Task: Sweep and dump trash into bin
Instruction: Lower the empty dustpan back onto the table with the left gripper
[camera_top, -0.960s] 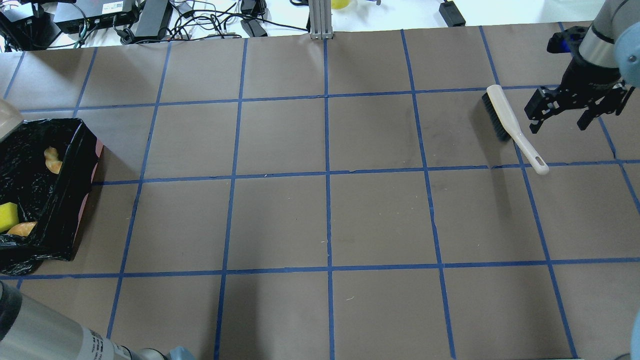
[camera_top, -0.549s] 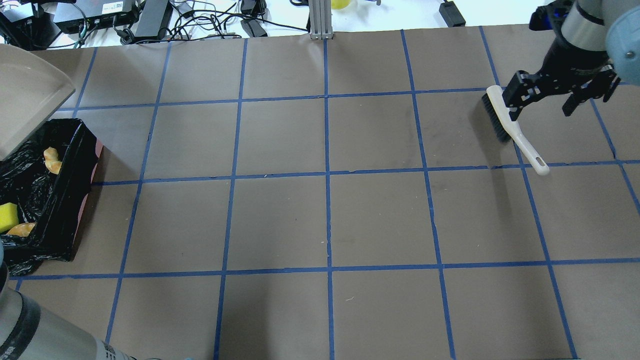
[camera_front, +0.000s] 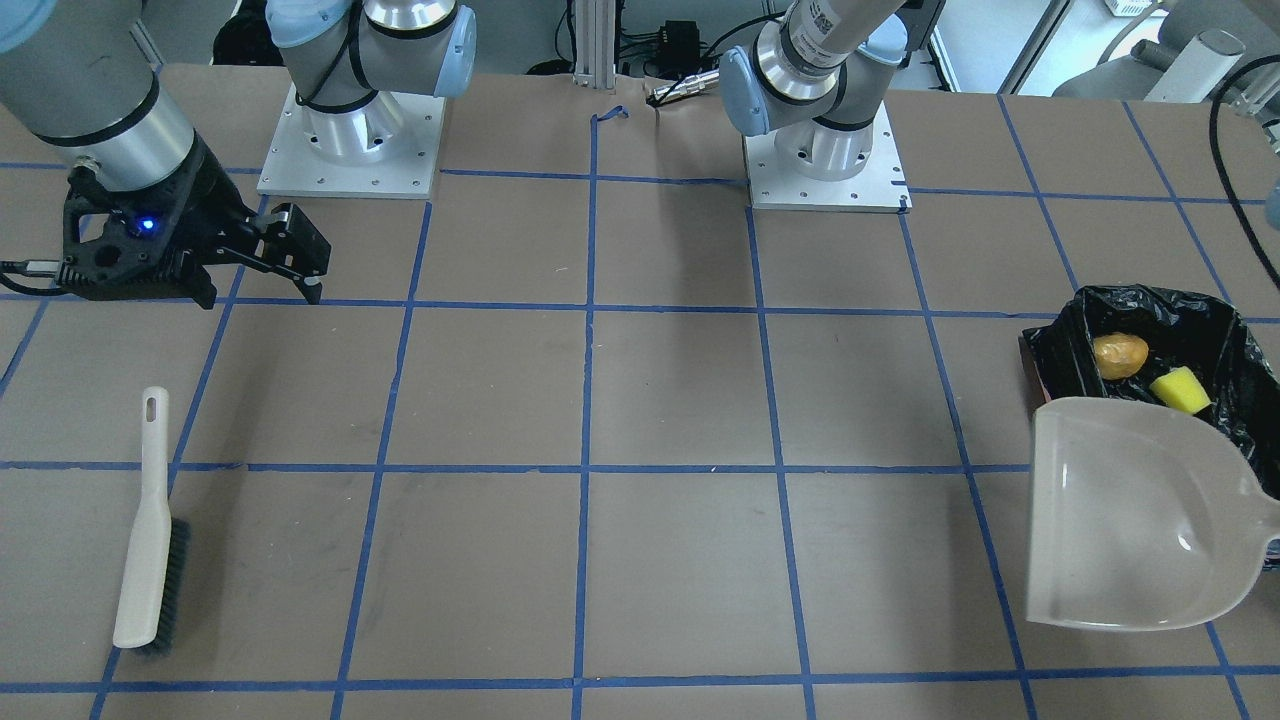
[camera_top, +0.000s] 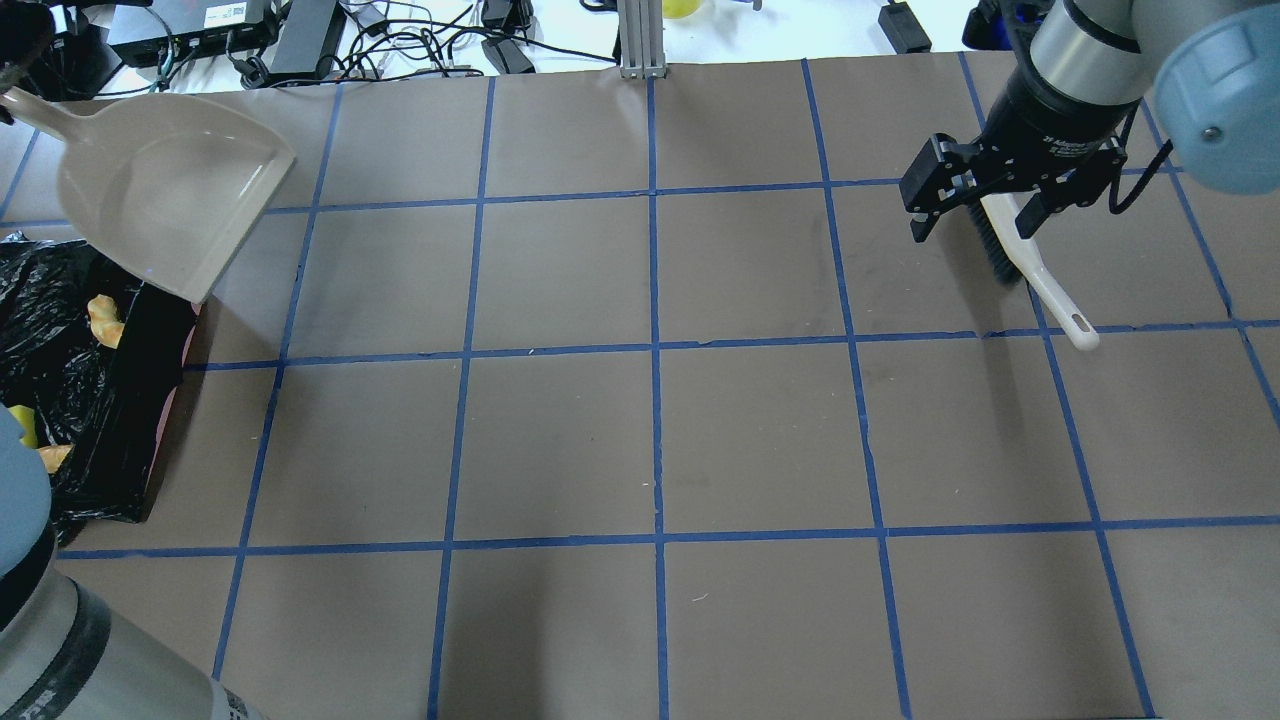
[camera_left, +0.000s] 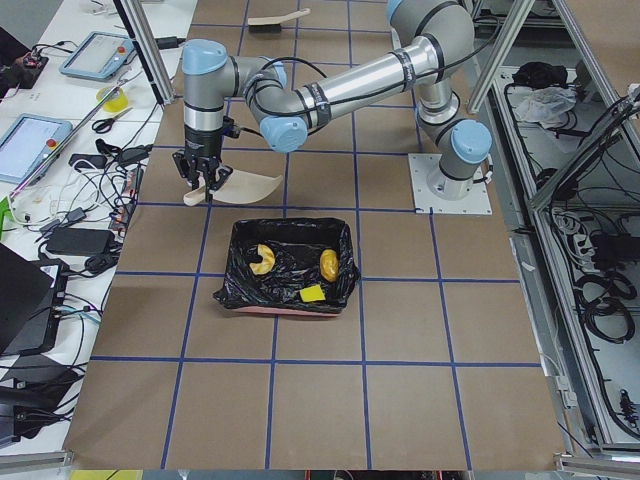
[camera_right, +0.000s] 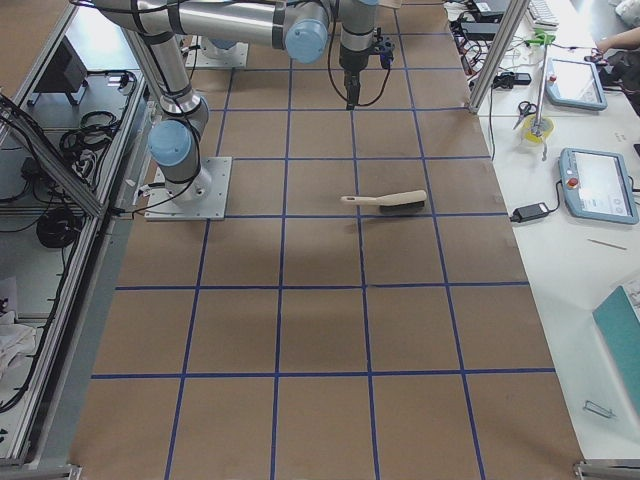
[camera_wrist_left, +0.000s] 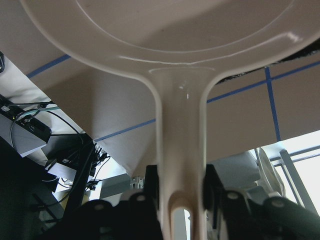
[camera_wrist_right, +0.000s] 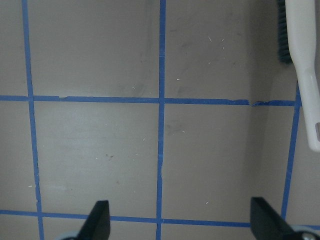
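Black, glossy plastic was seen lining the bin, which was set on the brown-papered worktop, at the middle of the exterior left view and at the right edge of the front-facing one. All three pieces of trash were found inside it. In the exterior left view, the pale croissant-like piece was placed toward the left of the liner and the golden-brown lump toward the right. The yellow sponge was placed lower, between them.

The beige dustpan was gripped by its handle in the left tool, whose fingers were pressed against both sides of the handle in the left wrist view. The pan was held above the worktop just beside the bin. In the front-facing view its rim was overlapped with the bin's lower edge at the right.

The right tool was found with its fingers spread wide and nothing between them, raised over the worktop at the upper right of the overhead view. The hand brush was seen lying flat at the lower left of the front-facing view, apart from that tool. Only part of it was caught at the upper right edge of the right wrist view.
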